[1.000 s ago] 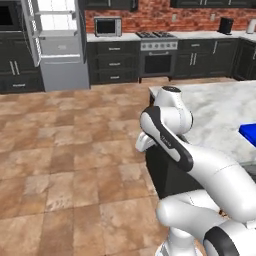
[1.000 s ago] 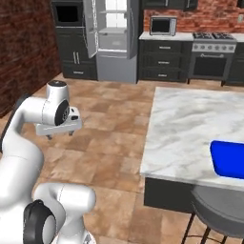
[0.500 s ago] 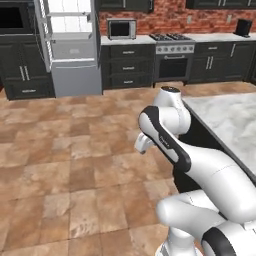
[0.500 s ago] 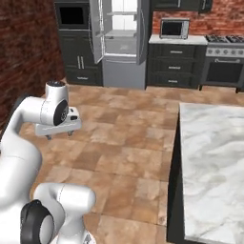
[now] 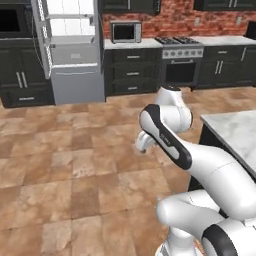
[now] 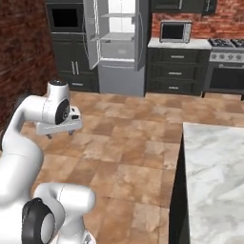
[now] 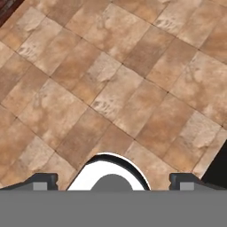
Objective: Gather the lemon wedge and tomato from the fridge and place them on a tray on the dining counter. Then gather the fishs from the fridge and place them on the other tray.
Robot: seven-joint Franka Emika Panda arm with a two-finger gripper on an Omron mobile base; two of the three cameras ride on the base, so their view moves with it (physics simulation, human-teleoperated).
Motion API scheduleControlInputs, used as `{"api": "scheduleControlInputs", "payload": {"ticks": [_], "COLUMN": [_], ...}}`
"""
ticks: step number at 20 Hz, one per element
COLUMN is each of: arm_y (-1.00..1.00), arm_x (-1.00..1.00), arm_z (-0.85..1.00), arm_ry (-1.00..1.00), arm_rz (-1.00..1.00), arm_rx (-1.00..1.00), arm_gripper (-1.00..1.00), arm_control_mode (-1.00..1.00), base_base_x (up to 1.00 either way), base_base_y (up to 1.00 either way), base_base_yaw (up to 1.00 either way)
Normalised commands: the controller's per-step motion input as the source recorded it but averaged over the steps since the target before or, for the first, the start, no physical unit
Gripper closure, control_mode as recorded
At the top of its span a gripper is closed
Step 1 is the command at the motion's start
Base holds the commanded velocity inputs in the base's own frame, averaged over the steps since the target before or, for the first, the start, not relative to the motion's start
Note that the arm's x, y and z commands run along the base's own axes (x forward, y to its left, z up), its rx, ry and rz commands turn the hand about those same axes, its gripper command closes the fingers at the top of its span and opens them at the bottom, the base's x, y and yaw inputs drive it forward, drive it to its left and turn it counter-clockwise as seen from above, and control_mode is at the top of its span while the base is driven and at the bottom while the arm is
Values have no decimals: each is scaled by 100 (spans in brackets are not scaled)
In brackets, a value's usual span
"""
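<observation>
Driving the base toward the fridge (image 6: 116, 45), I judge this the approach leg of the first fetch: nothing picked yet. The fridge stands open at the far wall, well apart from me, shelves visible but too small to make out the lemon wedge, tomato or fishs inside. My gripper (image 7: 111, 181) points down at the tile floor (image 7: 111, 88), jaws spread wide, holding nothing. The dining counter (image 6: 217, 176), the marble table, sits at my right; I see no tray on the part in view. Next I need to close the gap, square up to the open doors, then raise the arm to shelf height. Versus the earlier frames the whole view has swung: the fridge is nearer and more central, the blue tray has slid out of view, arm pose unchanged.
</observation>
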Motion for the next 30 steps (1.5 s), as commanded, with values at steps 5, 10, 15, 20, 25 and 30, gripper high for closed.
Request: {"api": "scheduleControlInputs", "payload": {"ticks": [5,10,15,20,25,30], "arm_y": [0,0,0,0,0,0], "arm_x": [0,0,0,0,0,0], "arm_z": [0,0,0,0,0,0], "arm_ry": [0,0,0,0,0,0], "arm_rz": [0,0,0,0,0,0], "arm_rx": [0,0,0,0,0,0], "arm_gripper": [-100,-100,-100,-100,-100,-100], "arm_control_mode": [100,100,100,100,100,100], "base_base_x": [73,70,66,63,71,83], "base_base_y": [89,80,67,53,30,14], "base_base_yaw": [-2,-1,-14,-13,-13,-5]}}
